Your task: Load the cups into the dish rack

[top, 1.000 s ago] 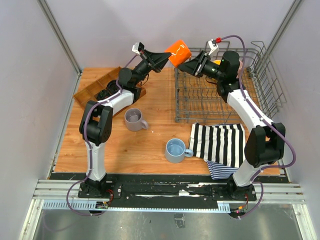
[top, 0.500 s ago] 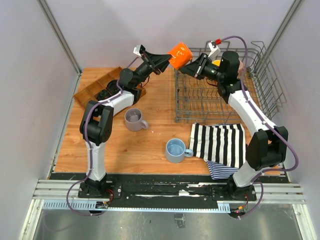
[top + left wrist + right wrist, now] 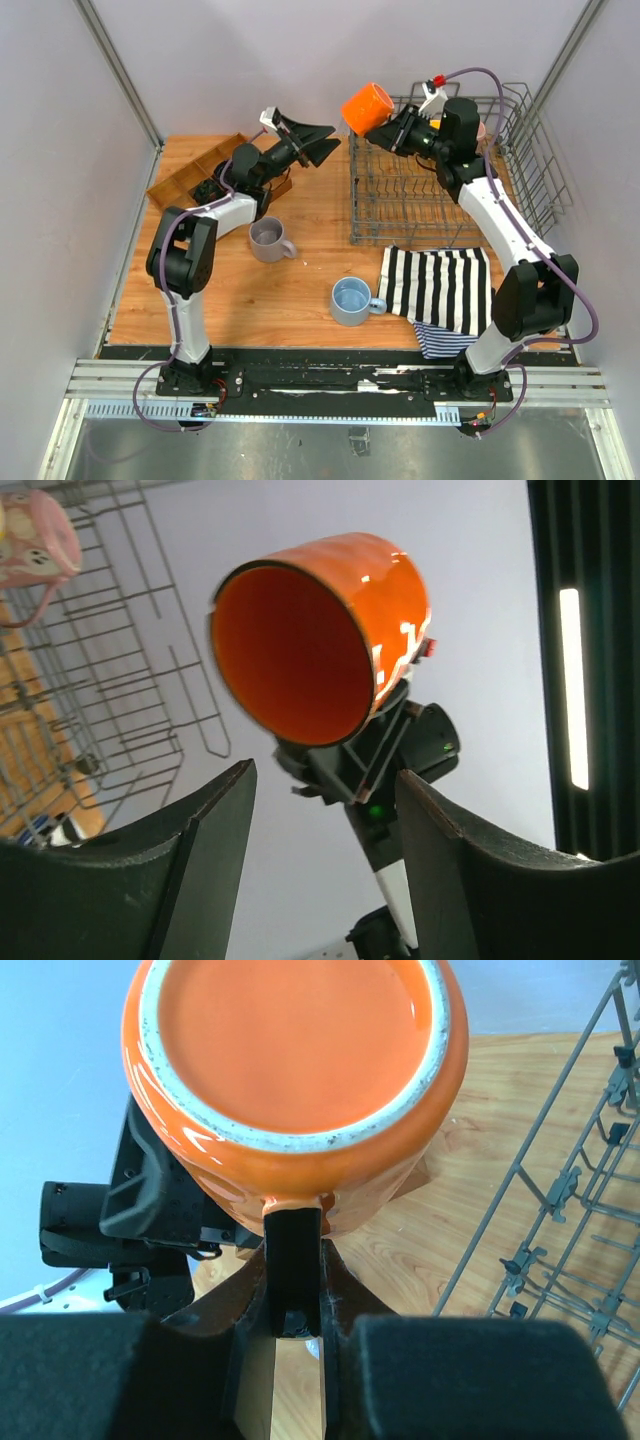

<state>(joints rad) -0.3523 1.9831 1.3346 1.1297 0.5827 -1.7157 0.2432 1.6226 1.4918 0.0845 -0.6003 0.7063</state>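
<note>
The right pincer (image 3: 388, 124), shut tight on the orange mug's (image 3: 366, 106) handle, holds it mouth-leftward above the dish rack's (image 3: 395, 200) far-left corner, tines just below-right, while the left pincer (image 3: 332, 140) gapes empty nearby.

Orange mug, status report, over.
Right gripper shut on orange mug, by the handle. Mug aloft near dish rack rear-left corner. Left gripper open, clear. Pink mug already racked; no blocker seen.

Pale lilac walls (image 3: 200, 60) on 3 sides w/ metal corner posts (image 3: 119, 72). Wood-grain table (image 3: 260, 300), alu rail (image 3: 330, 385) at near edge. Bright vert. light strip (image 3: 571, 685) on dark panel (image 3: 612, 630), left wrist view.
</note>
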